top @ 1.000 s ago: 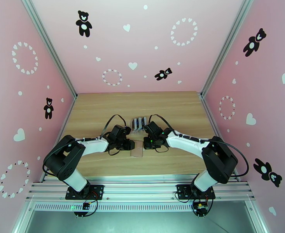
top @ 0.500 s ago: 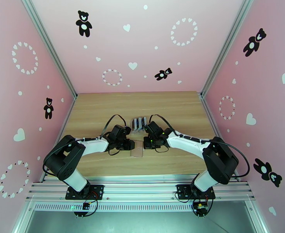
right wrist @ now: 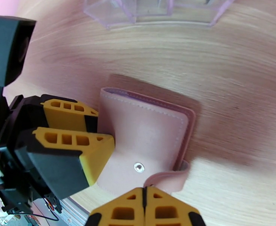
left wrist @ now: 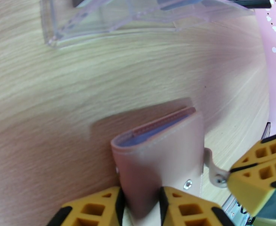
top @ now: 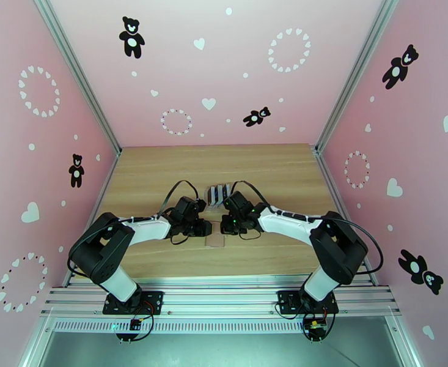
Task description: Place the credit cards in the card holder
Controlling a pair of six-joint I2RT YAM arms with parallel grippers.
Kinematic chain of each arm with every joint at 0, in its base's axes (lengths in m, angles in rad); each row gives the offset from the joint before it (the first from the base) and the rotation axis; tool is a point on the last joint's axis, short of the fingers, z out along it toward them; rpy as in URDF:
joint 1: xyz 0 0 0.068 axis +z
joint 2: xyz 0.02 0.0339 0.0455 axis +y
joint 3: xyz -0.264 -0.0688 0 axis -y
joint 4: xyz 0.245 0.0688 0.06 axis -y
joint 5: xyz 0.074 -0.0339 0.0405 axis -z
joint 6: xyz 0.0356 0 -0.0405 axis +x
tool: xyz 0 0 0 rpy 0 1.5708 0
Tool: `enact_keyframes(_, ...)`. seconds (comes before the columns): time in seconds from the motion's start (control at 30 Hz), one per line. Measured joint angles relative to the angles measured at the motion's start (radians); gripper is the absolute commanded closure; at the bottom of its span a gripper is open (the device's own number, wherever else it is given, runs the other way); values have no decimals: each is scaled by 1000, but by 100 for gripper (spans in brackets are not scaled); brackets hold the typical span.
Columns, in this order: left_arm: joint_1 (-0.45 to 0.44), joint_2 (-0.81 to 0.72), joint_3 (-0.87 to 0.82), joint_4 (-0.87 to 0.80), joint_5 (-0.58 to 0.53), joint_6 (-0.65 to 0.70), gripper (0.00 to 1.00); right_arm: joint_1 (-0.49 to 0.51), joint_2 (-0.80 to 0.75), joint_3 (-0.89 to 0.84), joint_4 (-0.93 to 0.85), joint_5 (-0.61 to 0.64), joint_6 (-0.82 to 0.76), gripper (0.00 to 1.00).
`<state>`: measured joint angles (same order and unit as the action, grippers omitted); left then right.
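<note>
The tan-pink card holder (left wrist: 164,147) lies folded on the wooden table, its snap stud facing up. My left gripper (left wrist: 139,196) is shut on its near edge, one yellow finger on each side. From the right, my right gripper (right wrist: 144,191) has its fingers pressed together on the snap tab (right wrist: 168,179). In the top view the card holder (top: 215,240) sits between the left gripper (top: 204,228) and the right gripper (top: 228,226). The credit cards (top: 219,192) stand upright in a slotted stand just behind, too small to tell apart.
The clear slotted stand (left wrist: 138,16) rests on the table just beyond the card holder. Bare wooden table (top: 272,166) stretches to the back and both sides. Pink walls close in the table on three sides.
My right gripper has shifted a little to the left towards the card holder and its fingers have shut on the snap tab. The left arm has held still.
</note>
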<state>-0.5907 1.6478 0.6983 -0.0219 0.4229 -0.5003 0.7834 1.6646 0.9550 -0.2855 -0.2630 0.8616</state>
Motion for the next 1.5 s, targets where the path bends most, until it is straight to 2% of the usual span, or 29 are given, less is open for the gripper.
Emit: enact_keyframes(1.5, 0, 6, 6, -3, 4, 0, 66, 14, 98, 42, 51, -45, 22, 100)
